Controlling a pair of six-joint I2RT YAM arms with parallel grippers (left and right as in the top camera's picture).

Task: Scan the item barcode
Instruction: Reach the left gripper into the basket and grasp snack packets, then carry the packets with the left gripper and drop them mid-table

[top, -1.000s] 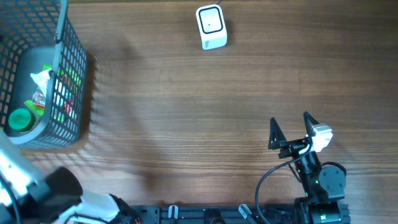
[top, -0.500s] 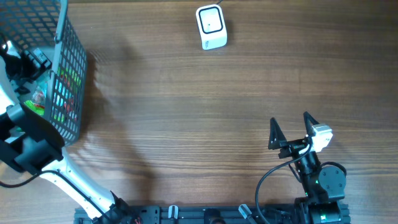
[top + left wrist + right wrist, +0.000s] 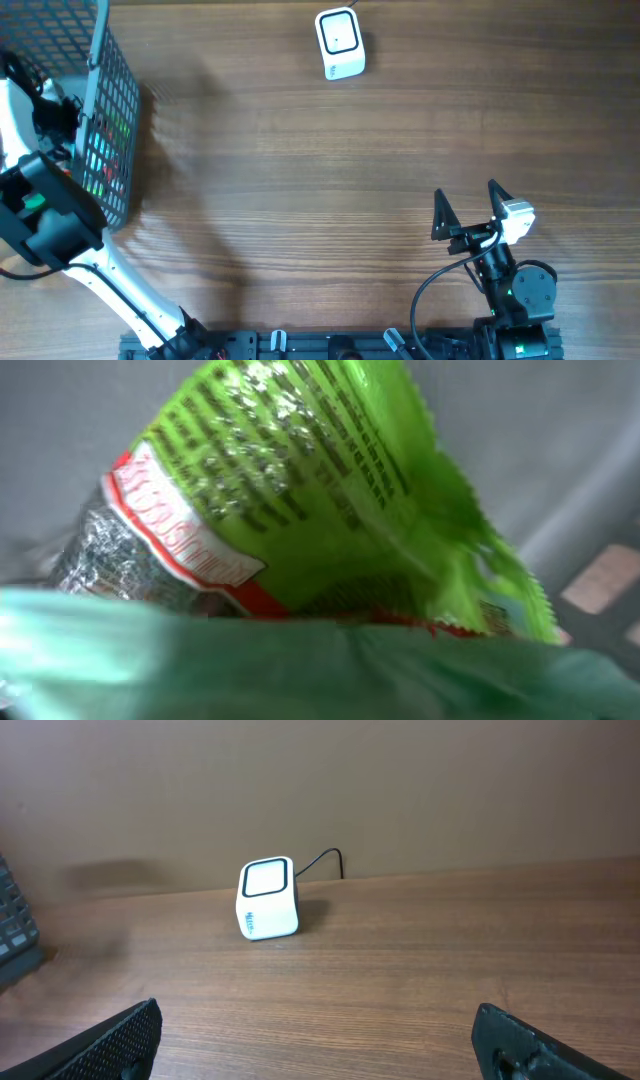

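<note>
Left claw (image 3: 52, 113) spread wide, down in the basket (image 3: 116, 100), close over a green packet (image 3: 330, 490) (fingers out of shot). Right claw (image 3: 465, 192) released, raised, facing the scanner (image 3: 340, 43).

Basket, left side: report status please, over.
Left gripper open, down in basket; right gripper open, idle. Green packet right before left wrist camera, no grip seen. Nothing between basket and scanner.

Seen from the centre of the table (image 3: 300, 200), the scanner (image 3: 340, 43) stands at 12 o'clock near the far edge, the basket (image 3: 115, 110) at 9 to 10 o'clock, and the right gripper (image 3: 466, 192) at 3 to 4 o'clock. The left arm (image 3: 45, 215) reaches into the basket from its 6 o'clock side; a packet (image 3: 330, 490) lies inside.
</note>
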